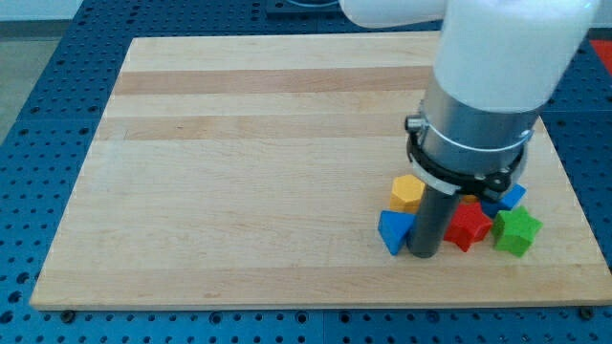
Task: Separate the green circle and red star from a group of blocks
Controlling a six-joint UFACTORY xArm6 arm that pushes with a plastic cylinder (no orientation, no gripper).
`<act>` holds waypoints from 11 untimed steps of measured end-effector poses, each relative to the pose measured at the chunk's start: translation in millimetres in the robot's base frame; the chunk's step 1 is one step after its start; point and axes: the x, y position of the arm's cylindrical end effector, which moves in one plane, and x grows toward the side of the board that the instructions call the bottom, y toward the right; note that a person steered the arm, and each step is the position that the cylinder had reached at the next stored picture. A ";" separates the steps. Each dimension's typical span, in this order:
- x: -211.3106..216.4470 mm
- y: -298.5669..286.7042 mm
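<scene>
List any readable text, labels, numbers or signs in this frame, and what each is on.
None: no readable text in the camera view.
The wooden board is bare wood grain.
The yellow block, blue block, red star and green block carry no markings.
The arm's white and grey housing shows no label.
My tip sits between the blue block and the red star.

One camera looks down at a slant from beyond the view's bottom edge of the surface [239, 143], far enough to take in the whole board, with the arm [488, 86] close and large at upper right.
</scene>
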 end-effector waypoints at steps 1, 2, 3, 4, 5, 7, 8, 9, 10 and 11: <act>18.6 -4.5; 50.3 -5.0; 39.5 31.7; 15.4 69.2; 15.4 69.3; -35.9 38.7; -62.3 16.4; -84.1 -3.7; -104.2 -19.4; -90.5 -12.7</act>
